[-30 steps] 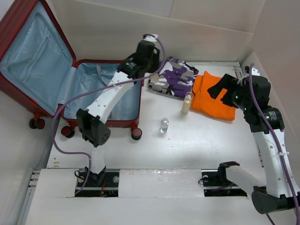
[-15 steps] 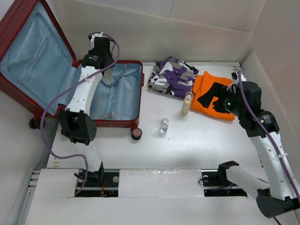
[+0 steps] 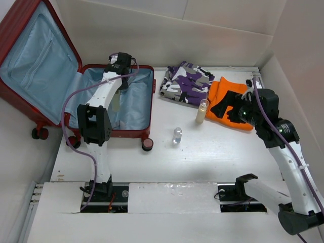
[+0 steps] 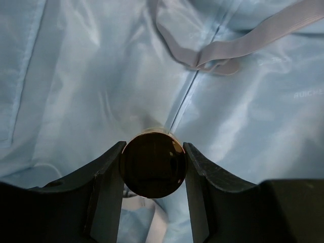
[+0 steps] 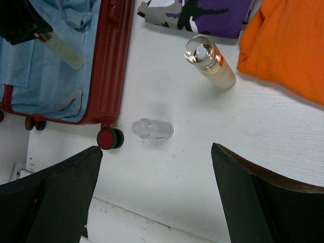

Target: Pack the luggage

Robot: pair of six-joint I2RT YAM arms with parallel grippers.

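At bench far left, luggage (image 3: 126, 133): lies open, base flat, lid (image 3: 35, 61) leaning back on the wall; blue lining in both halves.
Base contents: loose grey strap (image 4: 243, 40) on the lining; the held bottle (image 4: 153, 169) hangs over it, contact with the lining not clear.
Left gripper (image 4: 153, 147): clamped on that bottle's cap end.
Right gripper (image 5: 156, 149): jaws spread wide, empty, above the bench (image 3: 202, 162).
Bottles: three, with one held, one tan (image 3: 203, 111) upright just beside the orange cloth, and one small and clear (image 3: 177, 135) near the luggage wheel.
Folded cloths: two, with camo (image 3: 186, 83) and orange (image 3: 230, 101) side by side.
Left wrist only: dark round cap with a gold rim.
Right wrist and top external: held bottle's pale body, tilted.
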